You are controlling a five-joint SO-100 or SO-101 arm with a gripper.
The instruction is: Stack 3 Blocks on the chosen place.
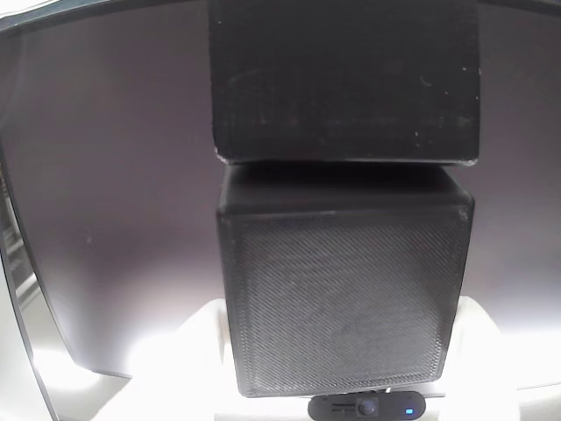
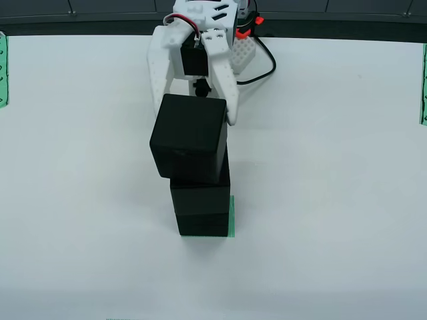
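In the view from above, three black blocks stand in a column on the chosen place [image 2: 231, 217], a green striped patch that shows as a sliver at the column's right foot. The bottom block [image 2: 202, 225] and middle block [image 2: 200, 193] sit squarely. Twisted a little, the top block [image 2: 190, 137] overhangs to the left. My white gripper [image 2: 193, 119] comes in from the far side, one finger on each flank of the top block, shut on it. The view that rides on the gripper shows a mesh-faced block [image 1: 342, 298] close up, touching another block [image 1: 346, 79].
The white table [image 2: 333, 200] spreads around the column. Green striped strips lie at its left edge [image 2: 3, 70] and right edge [image 2: 423, 83]. A black cable [image 2: 263, 70] trails beside the arm's base. A big dark screen [image 1: 114, 175] and a small webcam [image 1: 366, 407] face the gripper.
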